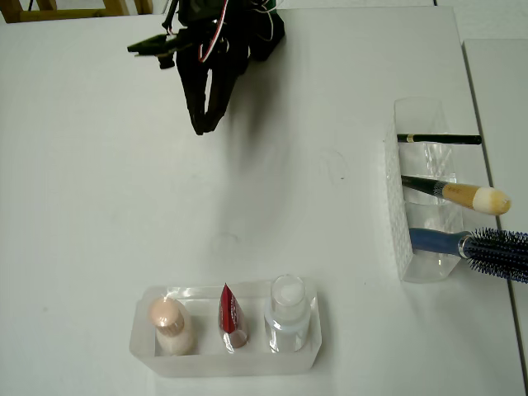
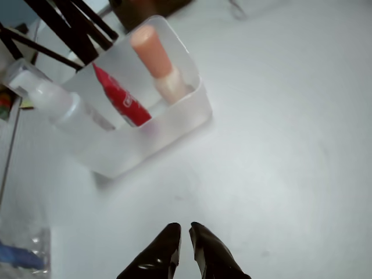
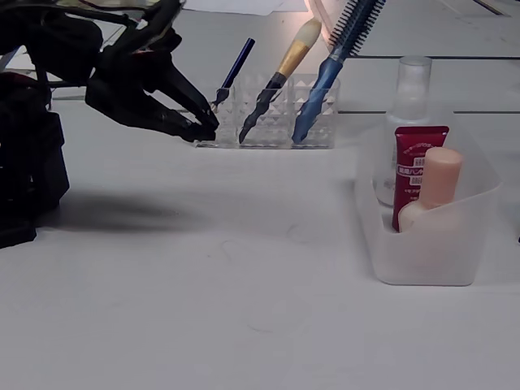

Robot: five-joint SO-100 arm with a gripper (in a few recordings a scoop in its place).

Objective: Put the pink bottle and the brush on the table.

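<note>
The worst risk lay at the frosted translucent plastic tray [image 1: 307,351] near the front edge of the large plain white tabletop [image 1: 99,223]: the small pale pink-beige bottle with its rounded cap [image 1: 168,323] stood at that tray's left end in the overhead view, close beside the red tube [image 1: 231,317], with the clear bottle with a white cap [image 1: 287,312] at the far end. A careless reach could have caught the tube or tipped the light tray. The slim makeup brush with dark handle, golden ferrule and cream tip [image 1: 462,194] leaned in the middle slot of the clear faceted holder [image 1: 398,223] near the right edge, between a thin dark stick [image 1: 439,139] and a blue bristly hairbrush [image 1: 483,246] (neighbours easily dragged out with it).

My black two-finger gripper [image 2: 185,232] hung above bare tabletop toward the back edge, well apart from both containers. Its fingers were nearly together, with a narrow gap between the tips, holding and touching nothing.
</note>
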